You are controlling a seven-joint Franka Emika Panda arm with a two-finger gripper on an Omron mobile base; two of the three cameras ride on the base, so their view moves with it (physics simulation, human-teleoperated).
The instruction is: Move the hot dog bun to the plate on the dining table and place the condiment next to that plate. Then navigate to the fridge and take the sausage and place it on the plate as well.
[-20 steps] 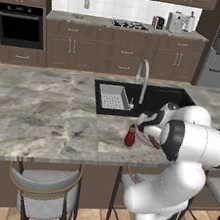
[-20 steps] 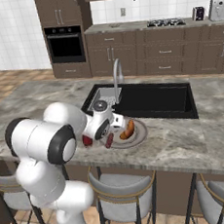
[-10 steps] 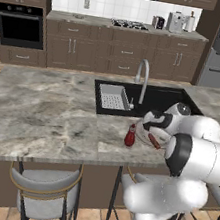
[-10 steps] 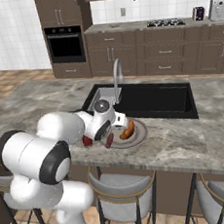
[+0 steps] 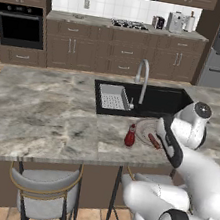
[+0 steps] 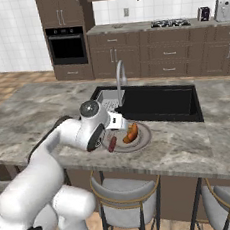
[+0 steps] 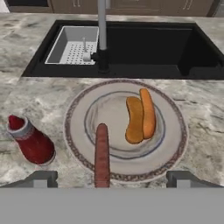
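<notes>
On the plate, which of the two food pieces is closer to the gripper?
The sausage, the thin dark-red rod at the plate's near rim; the orange bun lies farther in.

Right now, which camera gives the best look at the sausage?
The hand view: the sausage lies full length across the plate's near rim. In the right base view it is small beside the arm; in the left base view, a thin sliver.
</notes>
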